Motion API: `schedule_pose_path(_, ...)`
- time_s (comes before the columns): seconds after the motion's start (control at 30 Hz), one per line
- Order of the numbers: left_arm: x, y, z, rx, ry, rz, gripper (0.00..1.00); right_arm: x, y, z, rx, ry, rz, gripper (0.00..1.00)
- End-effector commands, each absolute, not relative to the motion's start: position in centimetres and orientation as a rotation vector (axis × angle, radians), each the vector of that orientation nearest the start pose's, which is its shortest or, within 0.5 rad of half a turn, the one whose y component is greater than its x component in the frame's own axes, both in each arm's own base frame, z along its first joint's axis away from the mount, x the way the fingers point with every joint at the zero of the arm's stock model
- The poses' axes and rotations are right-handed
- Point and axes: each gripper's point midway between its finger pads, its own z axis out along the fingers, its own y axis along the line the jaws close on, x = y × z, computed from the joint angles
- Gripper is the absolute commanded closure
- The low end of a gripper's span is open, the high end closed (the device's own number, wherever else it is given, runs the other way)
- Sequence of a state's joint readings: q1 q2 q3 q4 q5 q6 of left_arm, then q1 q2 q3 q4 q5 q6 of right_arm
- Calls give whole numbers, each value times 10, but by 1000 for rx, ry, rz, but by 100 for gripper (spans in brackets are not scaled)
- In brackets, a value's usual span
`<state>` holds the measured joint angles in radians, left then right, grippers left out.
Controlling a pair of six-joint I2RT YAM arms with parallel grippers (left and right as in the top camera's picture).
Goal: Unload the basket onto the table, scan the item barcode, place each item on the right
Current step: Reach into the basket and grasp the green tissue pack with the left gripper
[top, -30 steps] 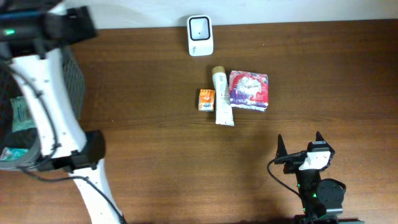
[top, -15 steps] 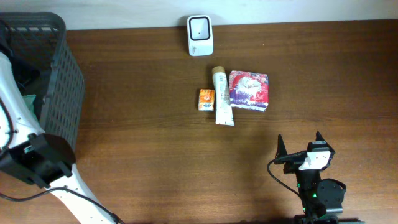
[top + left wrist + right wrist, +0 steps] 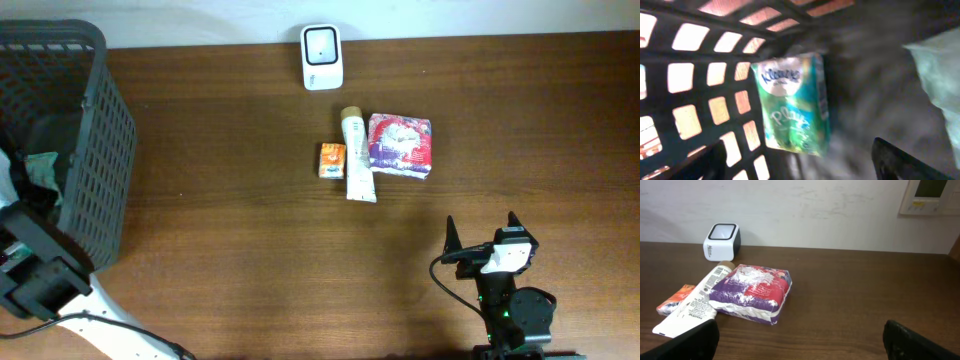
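The brown table (image 3: 250, 250) bears a white scanner (image 3: 322, 57) at its far edge, an orange packet (image 3: 332, 160), white tube (image 3: 358, 156) and purple pack (image 3: 401, 145) side by side, and a mesh basket (image 3: 95, 150) at its left end.

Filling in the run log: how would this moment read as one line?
left gripper open, facing Kleenex pack in basket | right gripper open, empty | white tube, purple pack, orange packet near scanner, untouched

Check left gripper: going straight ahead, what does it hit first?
Probably the Kleenex tissue pack against the basket wall, lying roughly between the open fingers; depth is unclear.
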<state>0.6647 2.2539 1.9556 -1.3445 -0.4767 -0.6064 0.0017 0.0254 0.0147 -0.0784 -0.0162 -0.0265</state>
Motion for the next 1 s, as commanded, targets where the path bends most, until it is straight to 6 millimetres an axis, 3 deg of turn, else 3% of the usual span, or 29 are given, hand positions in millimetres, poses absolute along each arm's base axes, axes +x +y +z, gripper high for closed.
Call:
schedule_pose_path(0.0,277,327,80,-1862,2509,783,16,247,3,152,-31,1667,-11,1)
schedule_pose_path(0.2,279,316,47,-1878,2540,679,16,247,3,152,-31,1667,-11,1)
schedule_pose_path(0.33,283,319,34,-1787,2583,676,30,247,3,152,-31,1667,-11,1)
schedule_pose_path(0.4,284,325,36,-1752,2579,716,39,247,3,152,-31,1667,-11,1)
schedule_pose_path(0.5,286,332,37,-1751,2549,735,43,247,3,152,-31,1667,-11,1)
schedule_pose_path(0.6,285,332,37,-1754,2547,735,59,247,3,152,-31,1667,-11,1)
schedule_pose_path(0.73,276,326,37,-1766,2595,740,97,247,3,152,-31,1667,-11,1)
schedule_pose_path(0.87,262,314,43,-1786,2682,748,100,247,3,152,-31,1667,-11,1)
schedule_pose_path(0.97,270,310,68,-1787,2660,666,100,247,3,152,-31,1667,-11,1)
